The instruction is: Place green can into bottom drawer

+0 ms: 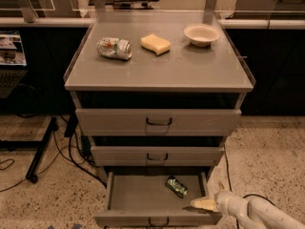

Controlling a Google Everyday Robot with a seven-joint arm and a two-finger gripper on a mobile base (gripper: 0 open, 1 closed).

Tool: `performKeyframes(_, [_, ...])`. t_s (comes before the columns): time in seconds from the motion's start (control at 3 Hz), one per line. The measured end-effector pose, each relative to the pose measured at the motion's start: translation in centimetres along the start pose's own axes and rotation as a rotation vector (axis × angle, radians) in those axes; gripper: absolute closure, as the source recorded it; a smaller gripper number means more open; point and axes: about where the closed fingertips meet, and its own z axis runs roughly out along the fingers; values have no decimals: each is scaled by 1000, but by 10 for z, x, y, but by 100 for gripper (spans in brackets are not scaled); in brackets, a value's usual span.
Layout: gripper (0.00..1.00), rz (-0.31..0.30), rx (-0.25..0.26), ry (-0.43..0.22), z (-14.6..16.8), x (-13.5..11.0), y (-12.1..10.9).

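There it is: the small dark green patterned drink can (176,186) lies on its side inside the open lowest grey metal drawer (136,195), right of that drawer's centre. The pale claw (205,203) sits at the drawer's front right corner, apart from the can (spread open). Placement looks done. The tidy exit is straight up and out, clear of the drawer's right wall, without nudging the can.

The pulled-out grey metal bottom drawer (136,194) is reachable from above, and its floor lies free at nine o'clock of the small dark green can (176,186). The cream-tipped gripper (205,203) occupies the drawer's right front corner, at four o'clock of the can. The grey middle drawer (157,155) overhangs the rear at twelve o'clock.
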Motion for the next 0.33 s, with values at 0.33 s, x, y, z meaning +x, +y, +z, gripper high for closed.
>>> performKeyframes(0.33, [0,8,19,-14,-14,4,-1])
